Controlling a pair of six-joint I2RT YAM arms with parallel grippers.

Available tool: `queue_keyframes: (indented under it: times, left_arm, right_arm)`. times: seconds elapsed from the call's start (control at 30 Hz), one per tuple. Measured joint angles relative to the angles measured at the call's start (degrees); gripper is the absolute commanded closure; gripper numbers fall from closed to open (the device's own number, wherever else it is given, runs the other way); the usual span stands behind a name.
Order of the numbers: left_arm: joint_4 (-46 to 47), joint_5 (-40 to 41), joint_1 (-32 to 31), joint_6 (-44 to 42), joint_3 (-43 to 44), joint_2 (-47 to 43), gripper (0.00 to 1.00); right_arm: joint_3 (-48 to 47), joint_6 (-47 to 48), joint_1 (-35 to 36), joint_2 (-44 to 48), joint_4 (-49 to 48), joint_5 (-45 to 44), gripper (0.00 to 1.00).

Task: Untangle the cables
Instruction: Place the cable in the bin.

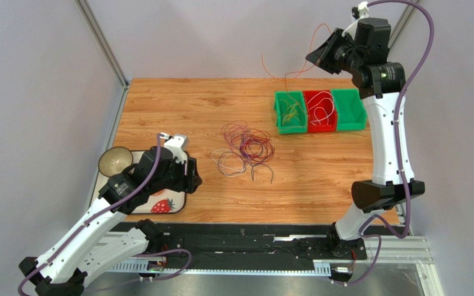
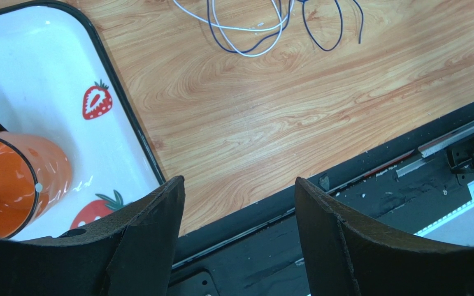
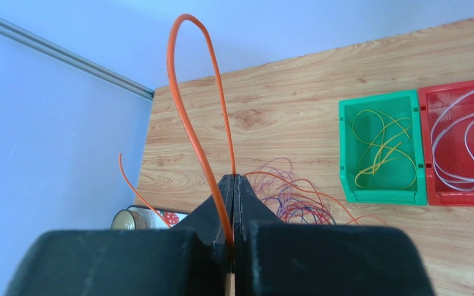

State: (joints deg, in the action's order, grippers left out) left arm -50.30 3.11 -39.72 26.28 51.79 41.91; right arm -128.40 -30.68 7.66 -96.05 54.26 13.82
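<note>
The cables (image 1: 247, 148) lie as a loose tangle of purple, red, white and dark loops on the middle of the wooden table. My right gripper (image 3: 234, 179) is raised high near the back right, above the bins. It is shut on one orange cable (image 3: 188, 16), which arches up from the jaws and trails down toward the tangle (image 3: 289, 197). My left gripper (image 2: 239, 182) hangs open and empty over the table's near edge beside the tray. White and dark cable ends (image 2: 252, 31) lie well ahead of it.
Three bins stand at the back right: a green bin (image 1: 291, 112) with yellow cables, a red bin (image 1: 320, 111) with white cables, and another green bin (image 1: 349, 110). A strawberry-print tray (image 2: 48, 92) with an orange cup (image 2: 11, 185) sits at the near left.
</note>
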Motion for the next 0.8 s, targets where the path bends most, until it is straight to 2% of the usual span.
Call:
queue_keyframes:
  times: [0.23,0.8]
  left_arm:
    - [0.0,0.2,0.0,0.0,0.0,-0.1,0.27]
    - [0.0,0.5,0.0,0.3,0.0,-0.1,0.27]
  right_arm:
    - [-9.1,-0.2,0.0,-5.6,0.2,0.5,1.00]
    - [-9.2,-0.6,-1.9,-16.5,-8.6,-0.3,1.00]
